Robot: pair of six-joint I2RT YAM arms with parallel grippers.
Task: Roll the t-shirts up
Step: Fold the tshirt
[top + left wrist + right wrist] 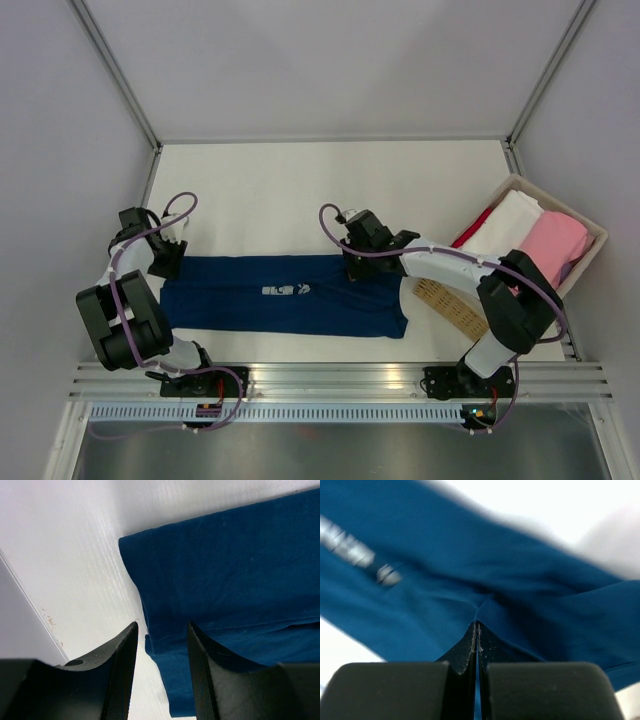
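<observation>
- Right gripper (476,627): two fingers (465,655) pressed together, no gap showing. Tips sit at a pucker in the navy t-shirt (445,580), with creases running out from that spot, so a pinch of cloth is held.
- Left gripper (162,627): two fingers (125,650) apart, holding nothing. They straddle the edge of the navy t-shirt (225,570), one over bare table (75,555), the other over cloth. Contact with the cloth: cannot tell.
- Navy t-shirt (280,310): one, folded into a long band lying left to right across the lower middle of the top view. Flat, not rolled.
- Chest print (285,290): one, pale, near the band's middle. It is blurred in the upper left of the right wrist view (350,550).
- Right gripper (355,262) is at the band's upper edge, right of centre.
- Left gripper (168,262) is at the band's left end.
- Basket (565,207): one, white-rimmed, at the right edge of the top view, close beside the band's right end.
- Inside it are three folded cloths I can count: white (505,225), pink (550,245), and a red edge (475,228). A lilac sliver shows beside the pink, too small to identify.
- Basket's near end: woven, tan, partly hidden under the right arm.
</observation>
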